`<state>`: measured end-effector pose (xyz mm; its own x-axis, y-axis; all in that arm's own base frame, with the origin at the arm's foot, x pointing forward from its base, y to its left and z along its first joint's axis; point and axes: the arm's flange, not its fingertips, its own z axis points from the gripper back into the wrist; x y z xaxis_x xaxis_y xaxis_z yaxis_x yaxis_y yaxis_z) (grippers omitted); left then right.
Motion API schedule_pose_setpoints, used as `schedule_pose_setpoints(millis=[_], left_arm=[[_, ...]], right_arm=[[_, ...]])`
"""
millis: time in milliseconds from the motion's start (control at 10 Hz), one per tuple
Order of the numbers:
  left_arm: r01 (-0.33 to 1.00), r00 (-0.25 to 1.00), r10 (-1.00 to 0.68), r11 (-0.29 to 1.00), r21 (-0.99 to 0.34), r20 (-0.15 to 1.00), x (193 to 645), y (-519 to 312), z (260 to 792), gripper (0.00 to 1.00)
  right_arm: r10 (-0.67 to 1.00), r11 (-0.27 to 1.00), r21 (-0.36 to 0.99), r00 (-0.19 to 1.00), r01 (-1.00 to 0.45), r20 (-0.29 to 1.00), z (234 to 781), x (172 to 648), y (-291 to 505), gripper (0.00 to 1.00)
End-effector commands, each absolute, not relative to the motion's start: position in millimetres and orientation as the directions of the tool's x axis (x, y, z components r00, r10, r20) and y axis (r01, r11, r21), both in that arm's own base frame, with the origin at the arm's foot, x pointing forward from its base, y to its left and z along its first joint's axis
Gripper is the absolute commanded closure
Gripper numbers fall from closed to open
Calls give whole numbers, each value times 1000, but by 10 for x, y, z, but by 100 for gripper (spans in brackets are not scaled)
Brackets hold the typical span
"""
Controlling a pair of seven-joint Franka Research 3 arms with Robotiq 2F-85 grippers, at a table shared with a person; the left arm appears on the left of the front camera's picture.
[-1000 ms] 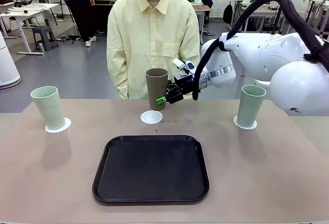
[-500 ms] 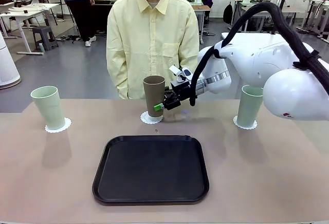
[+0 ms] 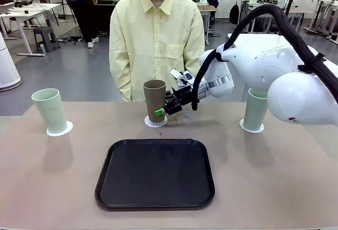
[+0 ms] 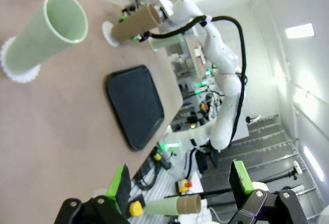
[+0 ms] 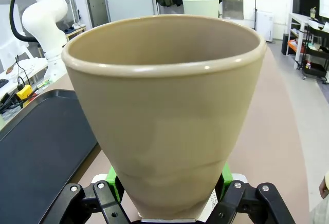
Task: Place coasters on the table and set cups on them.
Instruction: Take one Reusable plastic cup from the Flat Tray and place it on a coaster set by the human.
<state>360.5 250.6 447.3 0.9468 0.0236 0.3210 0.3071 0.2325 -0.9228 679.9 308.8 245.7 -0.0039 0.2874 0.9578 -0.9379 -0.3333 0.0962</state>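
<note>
The brown cup (image 3: 155, 101) stands upright with its base down at the middle coaster (image 3: 157, 124), and my right gripper (image 3: 163, 109) is shut on its lower part. Whether the cup's weight rests on the disc I cannot tell. In the right wrist view the brown cup (image 5: 164, 111) is up close, with the right gripper (image 5: 169, 206) clamped at its base. One mint cup (image 3: 50, 109) sits on the left coaster (image 3: 59, 130), another mint cup (image 3: 256, 108) on the right coaster (image 3: 252, 128). My left gripper (image 4: 180, 183) hangs open and holds nothing, facing the left mint cup (image 4: 46, 34).
A black tray (image 3: 155, 173) lies on the beige table (image 3: 47, 188) in front of the coasters. A person in a yellow shirt (image 3: 157, 40) stands at the far edge, right behind the brown cup. My right arm (image 3: 274, 72) reaches in over the right mint cup.
My right gripper has carried the brown cup down and a little to the left, from above the middle coaster to its surface. The mint cups and tray stayed put.
</note>
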Motion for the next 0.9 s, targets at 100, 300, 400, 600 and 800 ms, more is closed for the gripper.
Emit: schedule_pose_setpoints(millis=[100,300,400,600,800], left_arm=[[310,945,28,230,-923,325,3594,2508,4483,0],[310,945,28,230,-923,325,3594,2508,4483,0],[310,945,28,230,-923,325,3594,2508,4483,0],[310,945,28,230,-923,325,3594,2508,4483,0],[310,945,28,230,-923,325,3594,2508,4483,0]], right_arm=[[324,-320,111,2,-941,946,2446,6934,3127,19],[328,-321,105,-6,-941,945,2408,6946,3178,19],[328,-321,107,-5,-941,945,2383,6960,3197,19],[328,-319,110,-1,-941,945,2343,6985,3208,19],[333,-324,111,-4,-939,943,2344,6983,3216,0]])
